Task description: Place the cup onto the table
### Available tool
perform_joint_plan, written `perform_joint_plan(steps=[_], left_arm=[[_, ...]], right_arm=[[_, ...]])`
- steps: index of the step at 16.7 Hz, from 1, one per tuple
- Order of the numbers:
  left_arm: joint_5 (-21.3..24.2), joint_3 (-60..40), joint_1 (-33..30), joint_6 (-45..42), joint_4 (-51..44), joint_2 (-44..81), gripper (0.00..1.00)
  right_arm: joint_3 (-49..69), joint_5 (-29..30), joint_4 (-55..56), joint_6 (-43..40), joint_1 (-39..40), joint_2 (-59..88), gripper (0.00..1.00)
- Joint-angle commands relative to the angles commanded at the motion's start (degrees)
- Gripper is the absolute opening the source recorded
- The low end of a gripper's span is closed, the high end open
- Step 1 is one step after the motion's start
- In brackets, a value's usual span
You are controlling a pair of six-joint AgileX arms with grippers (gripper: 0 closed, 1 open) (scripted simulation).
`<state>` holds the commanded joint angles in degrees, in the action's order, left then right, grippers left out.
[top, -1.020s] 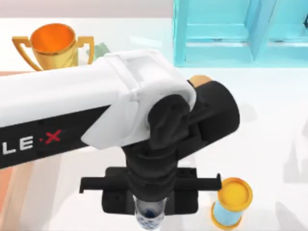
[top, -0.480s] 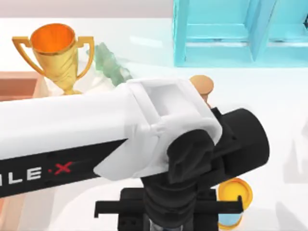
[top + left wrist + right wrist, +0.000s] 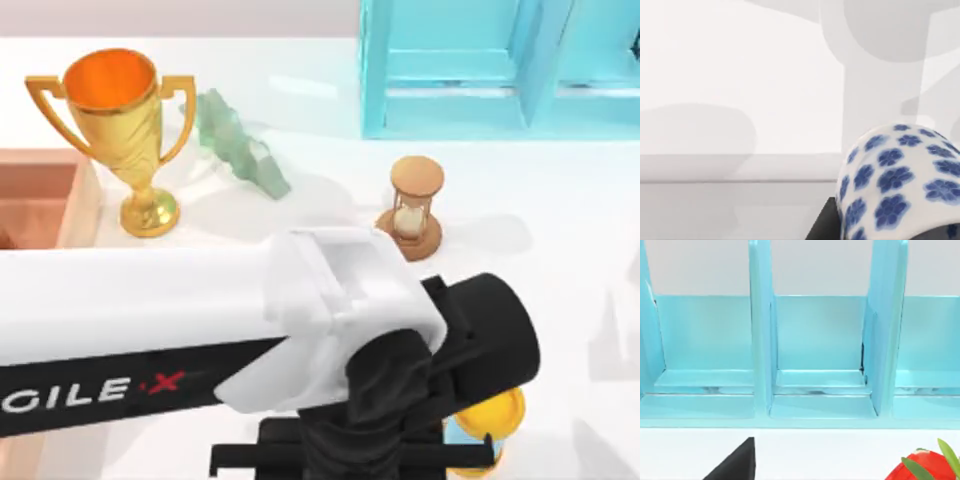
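The cup [image 3: 900, 180], white with blue flower marks, is close up in the left wrist view, held above the glossy white table [image 3: 740, 75]. A black finger [image 3: 822, 230] of my left gripper lies against its side. In the top view my left arm reaches in from the left. It ends in the left gripper [image 3: 350, 462] at the near edge, shut on the cup, and the arm hides the cup there. My right arm is parked facing the blue shelf, with a black part of the right gripper [image 3: 735, 464] in its wrist view.
A gold trophy [image 3: 115, 120] and a green crystal piece [image 3: 240, 145] stand at the back left by a brown tray [image 3: 40, 195]. An hourglass [image 3: 412, 205] stands mid-table. A light-blue cylinder with yellow top [image 3: 490, 420] is beside my left gripper. A blue shelf [image 3: 500, 70] spans the back right.
My left arm has swung toward the near edge of the table. The cup has slipped out of the top view under the arm, and the hourglass is now uncovered.
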<state>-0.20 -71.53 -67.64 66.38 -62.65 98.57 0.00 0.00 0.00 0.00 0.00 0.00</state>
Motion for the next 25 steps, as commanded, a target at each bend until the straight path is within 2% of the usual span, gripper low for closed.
perform_joint_plan(steps=[3, 7, 20, 25], left_arm=[[-0.03, 3.29, -0.02, 0.01, 4.08, 0.89, 0.00], [-0.02, 3.58, -0.09, 0.05, 4.38, 1.02, 0.00], [-0.02, 3.58, -0.09, 0.05, 4.38, 1.02, 0.98], [-0.02, 3.58, -0.09, 0.05, 4.38, 1.02, 1.00]], right_arm=[[0.00, 0.00, 0.00, 0.00, 0.00, 0.00, 1.00], [0.00, 0.00, 0.00, 0.00, 0.00, 0.00, 1.00], [0.00, 0.00, 0.00, 0.00, 0.00, 0.00, 1.00], [0.00, 0.00, 0.00, 0.00, 0.00, 0.00, 1.00]])
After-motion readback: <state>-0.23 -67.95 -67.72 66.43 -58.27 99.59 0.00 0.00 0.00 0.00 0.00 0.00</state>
